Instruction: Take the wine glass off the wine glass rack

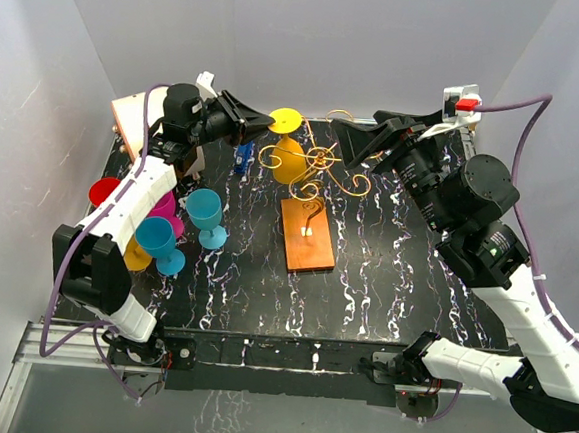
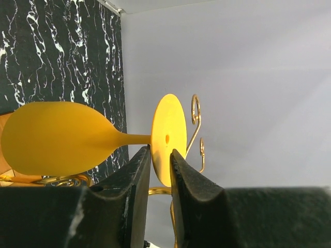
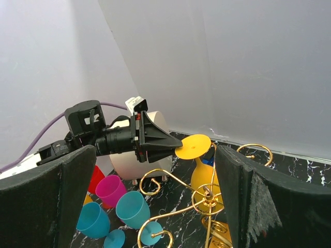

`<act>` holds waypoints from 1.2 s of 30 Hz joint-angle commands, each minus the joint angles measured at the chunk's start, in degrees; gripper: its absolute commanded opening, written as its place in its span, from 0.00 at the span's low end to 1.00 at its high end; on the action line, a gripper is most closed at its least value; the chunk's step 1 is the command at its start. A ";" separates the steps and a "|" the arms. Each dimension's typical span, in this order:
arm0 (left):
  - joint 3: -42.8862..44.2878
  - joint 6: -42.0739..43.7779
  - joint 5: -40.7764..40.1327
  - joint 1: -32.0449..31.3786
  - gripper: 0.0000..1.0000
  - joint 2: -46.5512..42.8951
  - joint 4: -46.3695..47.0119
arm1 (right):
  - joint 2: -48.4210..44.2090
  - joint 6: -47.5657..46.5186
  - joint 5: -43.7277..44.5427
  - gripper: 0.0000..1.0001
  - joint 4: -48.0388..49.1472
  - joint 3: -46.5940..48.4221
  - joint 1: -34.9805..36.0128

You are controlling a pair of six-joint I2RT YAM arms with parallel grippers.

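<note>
A yellow wine glass (image 1: 289, 158) hangs bowl down at the back left of the gold wire rack (image 1: 322, 163). The rack stands on an orange-brown wooden base (image 1: 306, 236). My left gripper (image 1: 268, 125) is part open around the edge of the glass's round foot (image 2: 169, 135). The bowl (image 2: 57, 138) points away to the left, and gold hooks (image 2: 195, 111) show just behind the foot. My right gripper (image 1: 352, 141) is open and empty at the rack's right side. In the right wrist view (image 3: 150, 206) it faces the rack hub (image 3: 208, 198) and the yellow glass (image 3: 203, 178).
Two teal glasses (image 1: 206, 215) (image 1: 157, 241), a magenta one (image 1: 166, 207), a red one (image 1: 103, 191) and another yellow one (image 1: 136, 258) stand at the left under my left arm. A white and wooden object (image 1: 135, 119) sits at the back left. White walls enclose the black marbled table (image 1: 385, 274).
</note>
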 commanded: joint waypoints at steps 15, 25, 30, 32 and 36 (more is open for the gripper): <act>1.40 -2.64 0.91 -0.36 0.25 -0.92 3.93 | -1.12 0.16 0.07 0.99 3.00 0.00 -0.09; 1.93 -2.71 0.92 -0.65 0.31 -0.14 3.55 | -1.03 0.24 -0.10 0.98 3.04 0.30 -0.14; 1.72 -2.97 0.75 -0.79 0.27 -0.04 3.97 | -1.03 0.24 -0.16 0.98 2.99 0.33 -0.09; 1.79 -2.95 0.73 -0.82 0.26 0.01 3.77 | -1.08 0.23 -0.12 0.98 3.03 0.26 -0.11; 1.95 -2.97 0.75 -0.83 0.26 0.29 3.86 | -1.02 0.24 -0.08 0.98 3.04 0.16 -0.11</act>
